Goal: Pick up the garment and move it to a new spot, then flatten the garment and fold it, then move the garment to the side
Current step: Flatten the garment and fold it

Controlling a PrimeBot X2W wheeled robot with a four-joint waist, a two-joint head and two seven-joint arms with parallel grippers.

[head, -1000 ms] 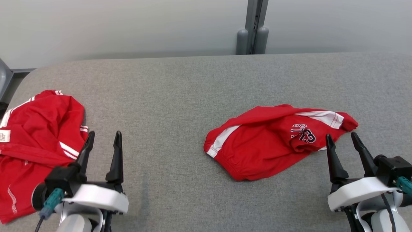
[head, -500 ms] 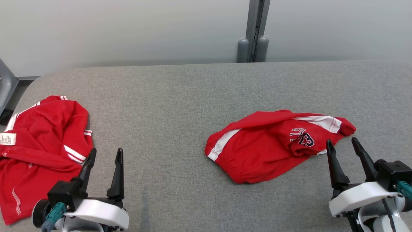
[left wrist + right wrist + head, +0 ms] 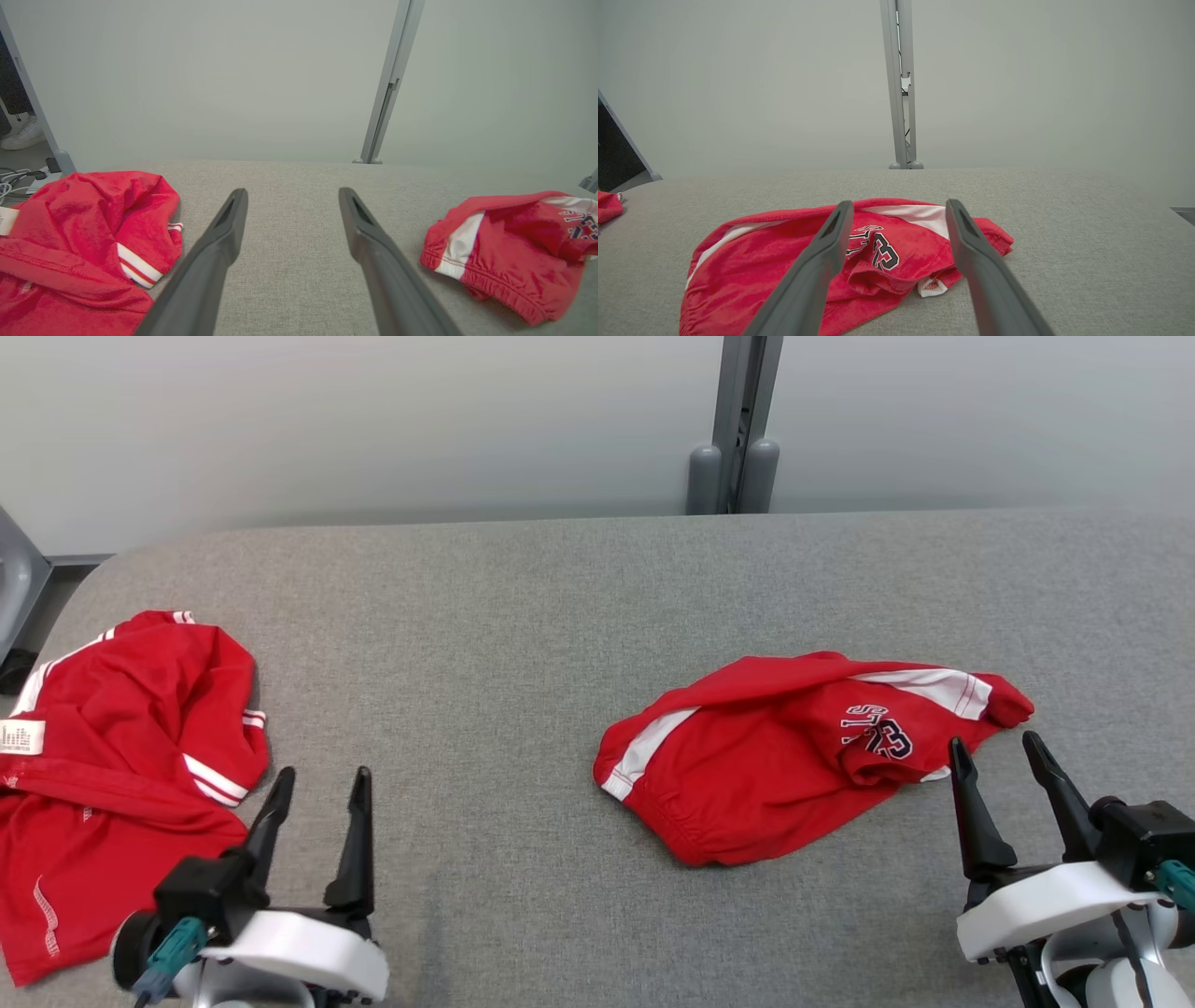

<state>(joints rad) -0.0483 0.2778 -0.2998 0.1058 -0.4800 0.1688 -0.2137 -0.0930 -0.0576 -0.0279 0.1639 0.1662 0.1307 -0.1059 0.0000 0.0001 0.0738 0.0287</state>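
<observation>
Nothing looks started yet. On the grey bench (image 3: 523, 616) a red heap (image 3: 121, 756) sits just left of the left tool (image 3: 323, 772). A smaller crumpled garment (image 3: 794, 775), probably the one meant, lies just ahead of the right tool (image 3: 991, 737). Both tools are spread and empty.

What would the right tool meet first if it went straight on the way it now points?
Probably the pale wall behind the bench; the right tool points almost level, above the red garment.
</observation>
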